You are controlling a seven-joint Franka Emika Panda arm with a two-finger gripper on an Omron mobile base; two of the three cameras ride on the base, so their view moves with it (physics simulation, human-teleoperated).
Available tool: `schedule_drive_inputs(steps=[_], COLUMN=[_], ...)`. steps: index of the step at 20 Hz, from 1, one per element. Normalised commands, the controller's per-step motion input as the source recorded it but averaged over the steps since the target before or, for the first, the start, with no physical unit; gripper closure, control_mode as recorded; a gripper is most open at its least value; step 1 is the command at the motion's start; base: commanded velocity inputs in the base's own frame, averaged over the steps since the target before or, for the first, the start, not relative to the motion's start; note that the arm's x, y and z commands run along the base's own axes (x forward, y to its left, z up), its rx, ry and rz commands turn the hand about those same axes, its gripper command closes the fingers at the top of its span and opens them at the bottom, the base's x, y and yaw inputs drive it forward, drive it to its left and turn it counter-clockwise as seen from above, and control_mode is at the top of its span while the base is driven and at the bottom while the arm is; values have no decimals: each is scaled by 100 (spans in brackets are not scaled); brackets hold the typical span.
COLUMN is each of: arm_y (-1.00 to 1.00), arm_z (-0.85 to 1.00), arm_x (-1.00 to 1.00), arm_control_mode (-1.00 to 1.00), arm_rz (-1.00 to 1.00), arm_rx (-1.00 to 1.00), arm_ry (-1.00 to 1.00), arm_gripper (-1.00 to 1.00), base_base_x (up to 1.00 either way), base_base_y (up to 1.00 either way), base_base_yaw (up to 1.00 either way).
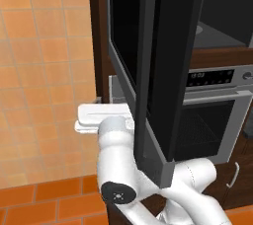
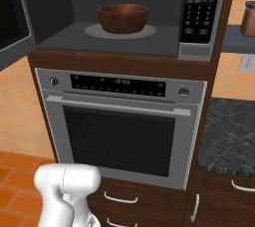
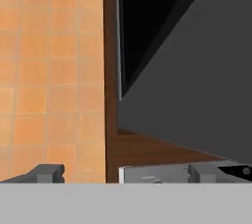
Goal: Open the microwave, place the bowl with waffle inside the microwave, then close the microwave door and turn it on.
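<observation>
Microwave [image 2: 149,2] is open; bowl with waffle [image 2: 122,18] sits inside, upright on the round plate [image 2: 94,31] at the cavity floor, roughly centred. Waffle itself can't be made out past the rim from the right base view. Keypad panel [image 2: 200,7] is to the right of the cavity.

Microwave door [image 1: 168,61] swung out wide to the left, black glass w/ grey metal edge, seen nearly edge-on in the left base view, covering much of the cabinet front.

Oven [image 2: 124,121] w/ display strip and bar handle is directly below the microwave, door closed.

Gripper [image 3: 123,174] in hand view: jaws spread wide, holding nothing, tips well apart. It looks along the brown cabinet edge, between the orange tiled wall [image 3: 49,61] and the door's dark outer face.

Dark stone bench [image 2: 229,136] is right of the oven.
</observation>
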Motion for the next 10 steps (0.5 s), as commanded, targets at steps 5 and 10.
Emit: schedule_drive_inputs(steps=[5, 10], arm_y=[10, 34], arm_z=[11, 19], arm_x=[-18, -4], arm_control_mode=[-100, -100], arm_rz=[-11, -10], arm_rx=[-2, -1], arm_ry=[-34, -29], arm_gripper=[-100, -100], base_base_x=[0, 0], base_base_y=[0, 0], base_base_yaw=[0, 0])
